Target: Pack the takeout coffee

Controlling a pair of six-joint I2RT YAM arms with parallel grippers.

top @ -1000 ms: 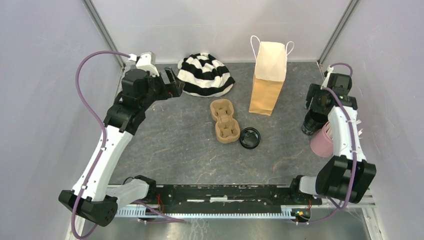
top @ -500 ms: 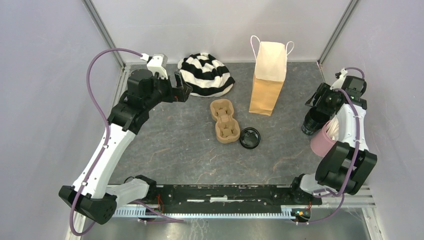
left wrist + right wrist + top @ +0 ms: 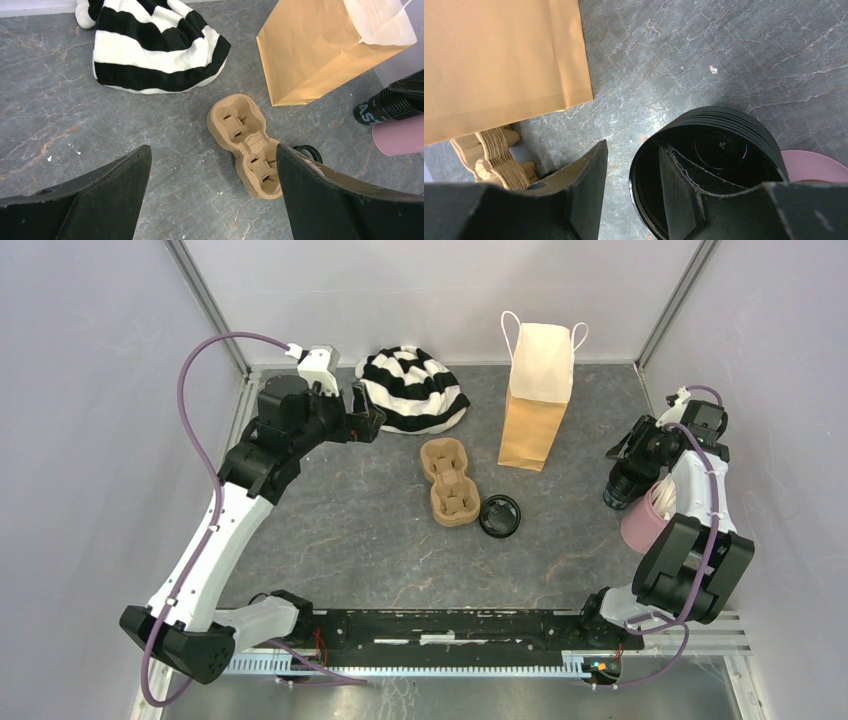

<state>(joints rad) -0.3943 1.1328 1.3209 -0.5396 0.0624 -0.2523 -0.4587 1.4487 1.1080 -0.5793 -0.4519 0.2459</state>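
**Right claw (image 3: 632,462) sits over the black cup (image 3: 622,490) at the tabletop's (image 3: 350,530) 3 o'clock edge**

Top view: the cup stands upright, long axis vertical, at 4 o'clock from the paper bag (image 3: 535,410) and just beside the pink cup (image 3: 642,525). Its lid (image 3: 499,516) lies apart, mid-tabletop. The right arm is on it, while the left claw (image 3: 362,412) hangs well apart at 10 o'clock. Left wrist view: the left claw (image 3: 212,150) has its jaws wide and empty, with the cup (image 3: 395,102) far off at 3 o'clock. Right wrist view: the right claw (image 3: 632,147) has its jaws apart across the cup (image 3: 734,120) wall. One finger (image 3: 674,190) is inside the open mouth and the other (image 3: 584,190) outside at 9 o'clock, with a gap showing, so judged not clamped yet.
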